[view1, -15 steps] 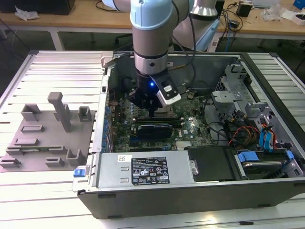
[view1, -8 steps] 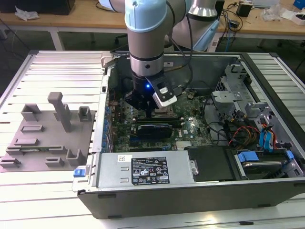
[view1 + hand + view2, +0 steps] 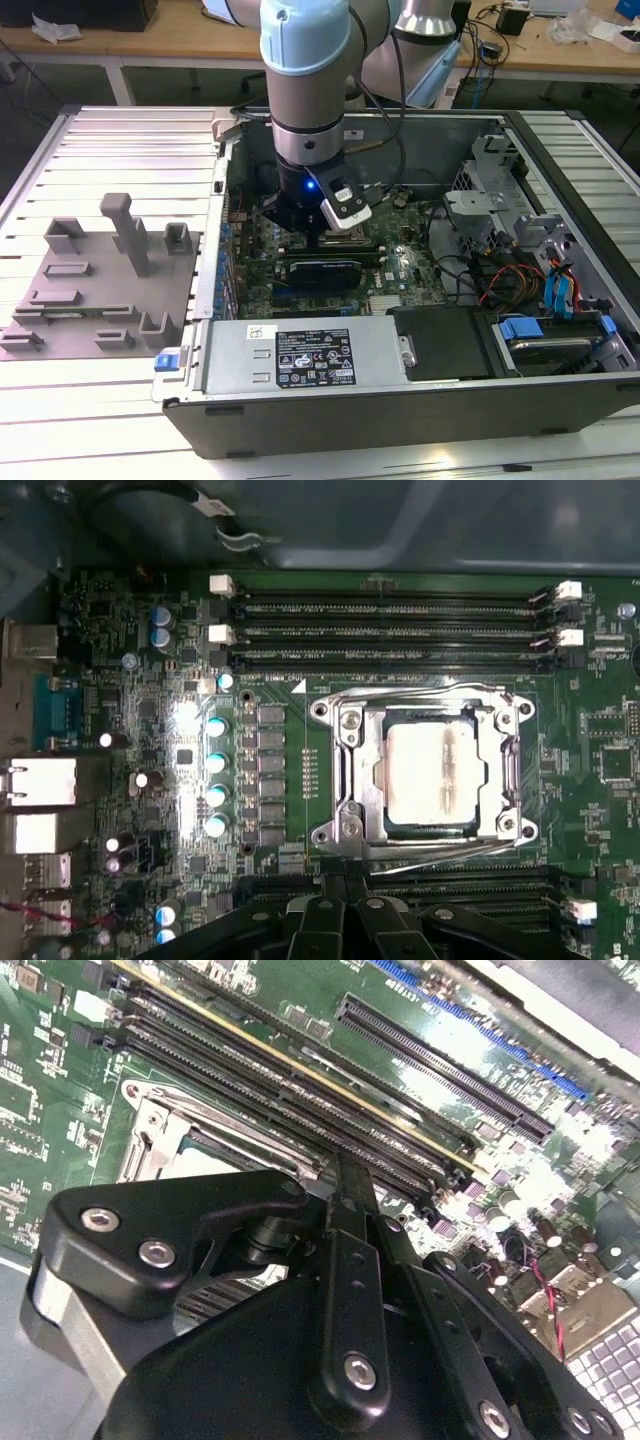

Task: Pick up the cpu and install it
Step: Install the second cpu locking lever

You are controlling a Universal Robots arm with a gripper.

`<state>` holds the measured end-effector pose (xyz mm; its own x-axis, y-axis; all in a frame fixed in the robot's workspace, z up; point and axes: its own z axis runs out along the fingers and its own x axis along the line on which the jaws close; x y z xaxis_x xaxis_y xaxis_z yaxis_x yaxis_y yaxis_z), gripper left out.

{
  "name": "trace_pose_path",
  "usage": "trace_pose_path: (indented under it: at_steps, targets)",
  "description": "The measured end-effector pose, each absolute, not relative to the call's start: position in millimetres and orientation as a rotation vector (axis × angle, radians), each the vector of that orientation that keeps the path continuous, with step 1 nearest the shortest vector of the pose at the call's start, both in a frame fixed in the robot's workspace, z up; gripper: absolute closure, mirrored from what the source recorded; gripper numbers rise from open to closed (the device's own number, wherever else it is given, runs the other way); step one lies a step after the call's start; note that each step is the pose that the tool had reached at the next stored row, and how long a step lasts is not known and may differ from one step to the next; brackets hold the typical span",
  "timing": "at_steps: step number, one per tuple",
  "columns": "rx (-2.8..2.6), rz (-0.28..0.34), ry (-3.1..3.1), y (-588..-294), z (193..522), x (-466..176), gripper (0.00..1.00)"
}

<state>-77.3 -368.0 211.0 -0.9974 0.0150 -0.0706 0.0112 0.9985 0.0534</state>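
A long wooden counter (image 3: 150,45) runs along the back of the room, and in front of it a ribbed metal table (image 3: 120,130) holds the work. On the exterior view's left sits a grey plastic plate (image 3: 95,290) with upright blocks. Next comes the open computer case (image 3: 400,400), and the arm reaches down into it over the green motherboard (image 3: 400,265). The tool (image 3: 315,228) hangs low above the board, just over the memory slots beside the cpu. The tool is shut, and it holds nothing.

In the first wrist view the cpu (image 3: 430,775) lies flat inside its metal socket frame (image 3: 345,770), beside the black memory slots (image 3: 390,630).

Things could go wrong here. If the tool goes lower, it could bump the slots or scratch the board. If the cpu sits a bit crooked, a push could bend the tiny pins under it.
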Motion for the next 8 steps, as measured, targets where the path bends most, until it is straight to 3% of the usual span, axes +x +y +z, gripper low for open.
trace_pose_path:
  at_steps: [8]
  targets:
    - [0.022,0.149,3.062,-370.5,207.1,-77.7,0.89]
